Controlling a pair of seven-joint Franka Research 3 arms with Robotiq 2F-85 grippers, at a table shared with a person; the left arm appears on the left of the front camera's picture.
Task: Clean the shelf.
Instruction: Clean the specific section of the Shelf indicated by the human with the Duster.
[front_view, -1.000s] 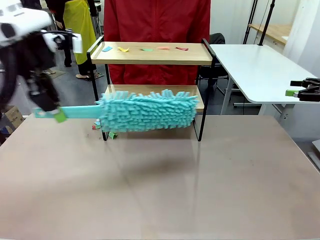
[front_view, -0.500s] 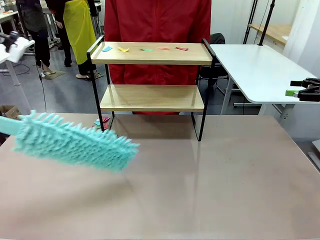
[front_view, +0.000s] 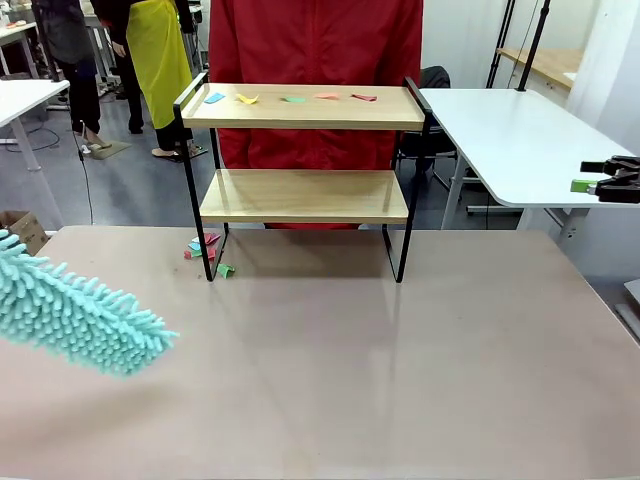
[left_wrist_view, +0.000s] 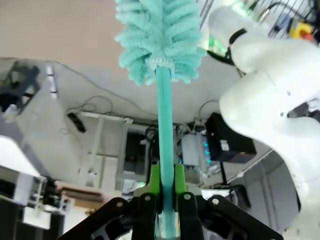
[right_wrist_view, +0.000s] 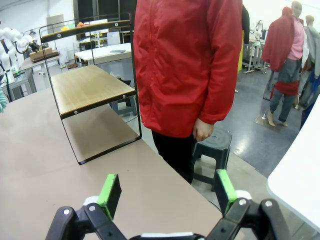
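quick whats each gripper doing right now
Left gripper: closed on the duster handle.
Right gripper: open, holding nothing.

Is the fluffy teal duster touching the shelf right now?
Apart. The front view shows the duster low at the picture's left, with a stretch of table between it and the shelf.

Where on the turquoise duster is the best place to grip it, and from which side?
By its thin straight handle, from the end away from the fluffy head: the head is soft and bulky, the handle narrow enough to clamp. The left gripper is shut on it this way.
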